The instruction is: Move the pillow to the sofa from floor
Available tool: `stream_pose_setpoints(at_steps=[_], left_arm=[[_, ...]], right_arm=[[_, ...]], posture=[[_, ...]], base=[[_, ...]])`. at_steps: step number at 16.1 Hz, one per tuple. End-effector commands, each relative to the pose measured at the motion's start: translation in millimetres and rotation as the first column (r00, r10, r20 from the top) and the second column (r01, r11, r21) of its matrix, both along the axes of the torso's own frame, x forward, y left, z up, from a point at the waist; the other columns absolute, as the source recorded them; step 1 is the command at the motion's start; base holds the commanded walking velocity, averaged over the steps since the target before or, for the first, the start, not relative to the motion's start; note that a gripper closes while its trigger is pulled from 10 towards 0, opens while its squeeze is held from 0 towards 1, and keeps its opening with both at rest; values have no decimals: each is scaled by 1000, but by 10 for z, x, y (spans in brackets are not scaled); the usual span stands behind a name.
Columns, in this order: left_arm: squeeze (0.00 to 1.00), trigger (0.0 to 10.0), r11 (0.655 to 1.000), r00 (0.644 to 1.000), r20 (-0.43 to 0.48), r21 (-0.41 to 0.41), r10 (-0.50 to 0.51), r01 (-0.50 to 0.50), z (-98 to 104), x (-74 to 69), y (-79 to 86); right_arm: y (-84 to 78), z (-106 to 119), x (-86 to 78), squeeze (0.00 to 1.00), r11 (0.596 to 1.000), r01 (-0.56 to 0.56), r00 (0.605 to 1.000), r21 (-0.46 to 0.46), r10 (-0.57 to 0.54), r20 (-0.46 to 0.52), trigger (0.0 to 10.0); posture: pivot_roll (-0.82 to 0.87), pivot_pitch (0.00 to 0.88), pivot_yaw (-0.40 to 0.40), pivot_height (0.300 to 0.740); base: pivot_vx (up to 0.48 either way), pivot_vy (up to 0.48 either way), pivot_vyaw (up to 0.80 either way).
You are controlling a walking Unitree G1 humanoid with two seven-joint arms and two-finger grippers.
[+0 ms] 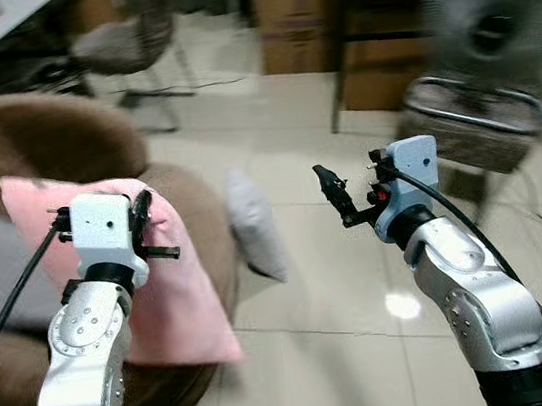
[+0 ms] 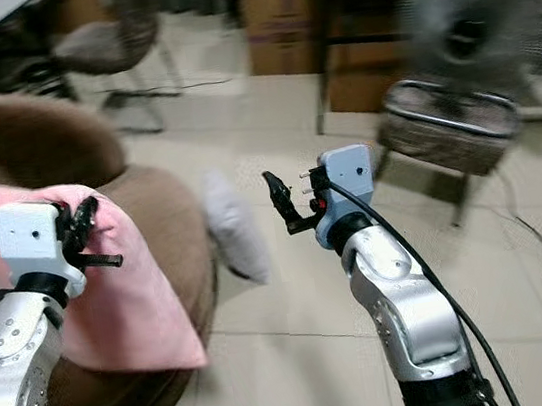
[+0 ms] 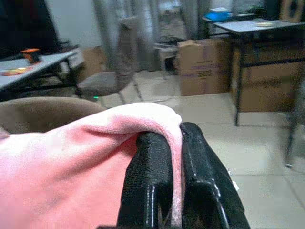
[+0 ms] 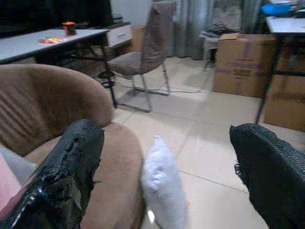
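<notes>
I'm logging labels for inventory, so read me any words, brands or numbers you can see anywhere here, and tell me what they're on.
No text can be read in these pictures.
Brown cardboard boxes: no print can be made out.
Colourful flat item on the white table: too blurred and small to read.
Left claw, shut on the pink fabric pillow: no markings.

Open tile floor (image 1: 363, 281) between sofa (image 1: 60, 142) and fan (image 1: 499, 29).

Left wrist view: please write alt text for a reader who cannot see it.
The left end effector pinches a corner of a pink pillow between its black fingers. Behind are a brown sofa, a chair and cardboard boxes.
</notes>
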State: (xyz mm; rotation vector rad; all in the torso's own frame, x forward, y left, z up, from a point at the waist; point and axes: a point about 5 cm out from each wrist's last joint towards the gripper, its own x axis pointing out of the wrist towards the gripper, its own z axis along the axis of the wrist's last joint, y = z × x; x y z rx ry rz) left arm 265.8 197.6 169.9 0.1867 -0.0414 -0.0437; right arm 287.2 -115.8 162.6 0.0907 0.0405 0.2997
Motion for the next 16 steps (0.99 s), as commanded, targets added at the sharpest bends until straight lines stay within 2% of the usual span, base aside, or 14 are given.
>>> stream_pose_setpoints(at_steps=[1, 4, 6, 9, 12, 16], left_arm=[[0, 10000, 1000, 995, 91, 3, -29, 29, 186, 23, -44], [0, 10000, 997, 994, 79, 0, -75, 75, 196, 79, -83], [0, 10000, 993, 991, 62, 1, -116, 117, 172, 77, -130], [0, 10000, 993, 991, 63, 2, -122, 122, 184, 92, -135], [0, 10000, 994, 992, 69, 10, -106, 106, 210, 110, -104], [0, 10000, 994, 992, 68, 17, -107, 106, 218, 117, -88]], right_arm=[[-50, 40, 20, 0, 1000, 27, 999, 6, -27, 21, 10000], [-136, 31, 35, 0, 996, 91, 995, -22, -90, 34, 10000], [-154, 30, 30, 0, 995, 101, 994, -11, -101, 30, 10000], [-152, 39, 30, 0, 995, 99, 994, -19, -98, 38, 10000], [-88, 35, 25, 0, 998, 49, 998, -46, -48, 40, 10000], [-59, 37, 34, 0, 998, 37, 998, -50, -34, 43, 10000]], posture=[[-18, 0, -4, 740], [-23, 0, 6, 740], [-33, 0, 17, 740], [-38, 0, 23, 740], [-32, 0, 20, 740], [-28, 0, 22, 740]], base=[[304, 0, 0], [368, 0, 0], [377, 0, 0], [402, 0, 0], [424, 0, 800], [426, 0, 800]])
